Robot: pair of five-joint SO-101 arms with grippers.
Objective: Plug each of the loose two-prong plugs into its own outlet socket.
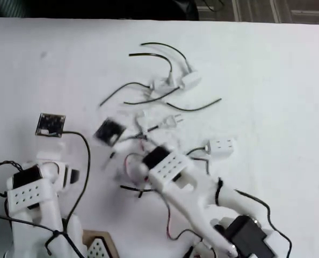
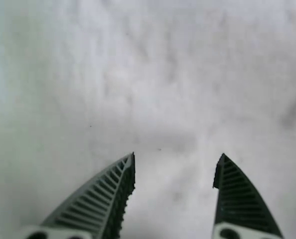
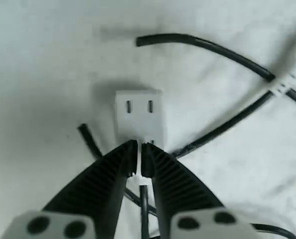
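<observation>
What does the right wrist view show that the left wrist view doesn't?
Right wrist only: the right claw pinched shut on the cord end of a white socket with two slots, black cords lying around it. Left wrist only: the left claw open, holding nothing, above the table. Both: the same white table under a claw.

Bright, even light nearly washes out the white worktop (image 1: 277, 70); faint soft shadows edge the cables (image 3: 213, 48) and socket (image 3: 138, 112).
</observation>
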